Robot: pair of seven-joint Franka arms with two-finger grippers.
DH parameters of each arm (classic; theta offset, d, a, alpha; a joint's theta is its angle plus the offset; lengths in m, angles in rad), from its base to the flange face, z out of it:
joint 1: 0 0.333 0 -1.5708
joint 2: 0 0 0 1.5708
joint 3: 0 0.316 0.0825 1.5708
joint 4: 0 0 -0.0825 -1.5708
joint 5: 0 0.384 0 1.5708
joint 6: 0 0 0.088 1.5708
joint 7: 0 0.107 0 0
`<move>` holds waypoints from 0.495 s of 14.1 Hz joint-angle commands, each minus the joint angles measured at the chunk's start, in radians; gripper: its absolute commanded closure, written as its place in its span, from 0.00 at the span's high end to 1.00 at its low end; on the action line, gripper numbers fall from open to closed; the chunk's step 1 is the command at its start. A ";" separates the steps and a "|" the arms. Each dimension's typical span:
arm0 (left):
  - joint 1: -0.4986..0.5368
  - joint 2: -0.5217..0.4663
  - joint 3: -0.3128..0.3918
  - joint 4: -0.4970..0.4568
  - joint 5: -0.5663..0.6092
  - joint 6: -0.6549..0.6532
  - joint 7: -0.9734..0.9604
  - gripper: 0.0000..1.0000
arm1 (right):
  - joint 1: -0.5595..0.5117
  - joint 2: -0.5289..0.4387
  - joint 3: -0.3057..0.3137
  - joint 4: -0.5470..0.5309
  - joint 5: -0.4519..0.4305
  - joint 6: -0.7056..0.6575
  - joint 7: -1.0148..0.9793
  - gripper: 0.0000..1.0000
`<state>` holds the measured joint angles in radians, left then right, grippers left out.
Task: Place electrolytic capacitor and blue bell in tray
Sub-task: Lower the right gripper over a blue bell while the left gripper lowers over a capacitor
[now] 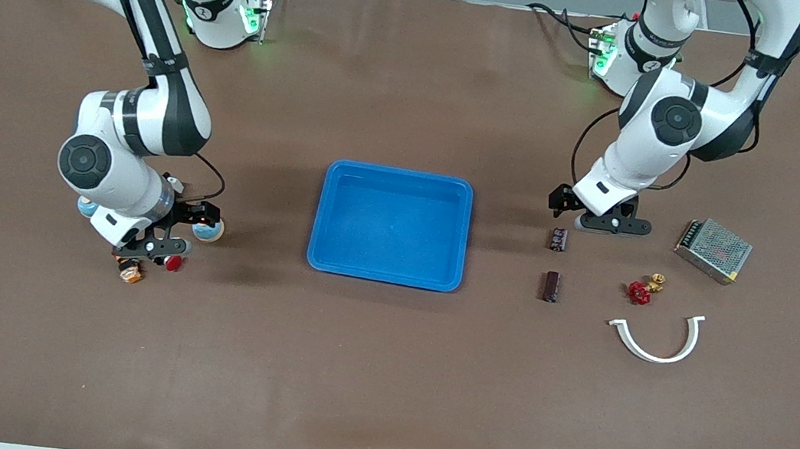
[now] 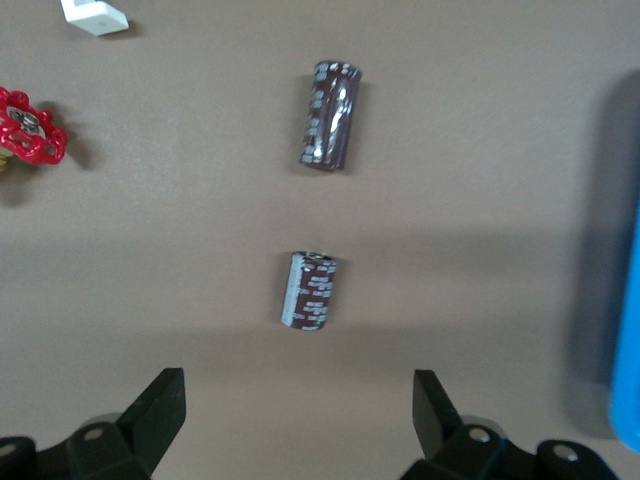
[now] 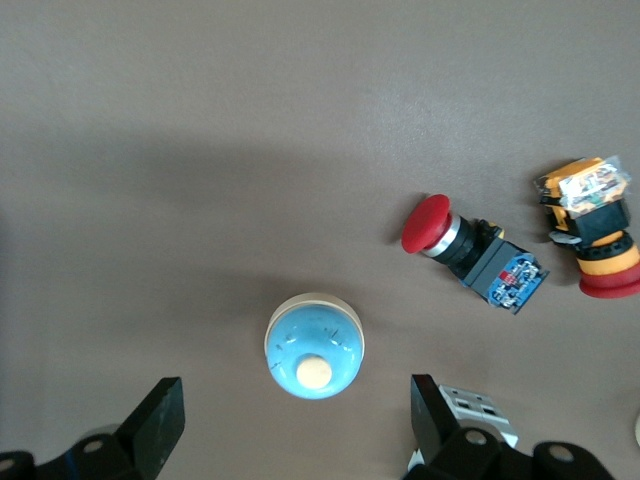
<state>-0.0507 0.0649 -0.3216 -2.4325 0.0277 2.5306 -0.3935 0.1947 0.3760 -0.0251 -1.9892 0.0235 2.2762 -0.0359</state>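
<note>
Capacitor (image 2: pixel 309 290): light, rigid, smooth cylinder, lies beside tray (image 1: pixel 397 178), under left gripper (image 2: pixel 295 410); grip across body. Bell (image 3: pixel 314 345): domed, slippery, under right gripper (image 3: pixel 297 415); grip rim. Both jaws wide open, empty.

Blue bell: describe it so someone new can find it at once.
From the blue tray, go toward the right arm's end of the table. The blue bell lies under the right end effector: a pale blue dome with a cream button; the nearby push buttons are red-capped.
</note>
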 commanded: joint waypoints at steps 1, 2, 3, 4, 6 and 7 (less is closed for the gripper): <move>0.008 0.055 -0.008 -0.002 0.064 0.059 -0.048 1.00 | -0.014 -0.026 0.004 -0.069 -0.004 0.066 -0.024 1.00; 0.008 0.070 -0.008 -0.002 0.075 0.076 -0.051 1.00 | -0.015 -0.025 0.004 -0.080 -0.004 0.084 -0.024 1.00; 0.009 0.082 -0.008 -0.002 0.083 0.091 -0.051 1.00 | -0.015 -0.022 0.004 -0.086 -0.004 0.098 -0.024 1.00; 0.012 0.093 -0.008 0.000 0.087 0.099 -0.051 1.00 | -0.017 -0.020 0.004 -0.089 -0.004 0.112 -0.024 1.00; 0.014 0.118 -0.007 0.001 0.101 0.120 -0.051 1.00 | -0.017 -0.011 0.004 -0.089 -0.004 0.137 -0.024 1.00; 0.015 0.130 -0.005 0.003 0.116 0.128 -0.051 1.00 | -0.017 0.000 0.004 -0.089 -0.004 0.146 -0.024 1.00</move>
<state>-0.0465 0.1747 -0.3214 -2.4337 0.1025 2.6334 -0.4282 0.1912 0.3762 -0.0289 -2.0628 0.0234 2.3960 -0.0477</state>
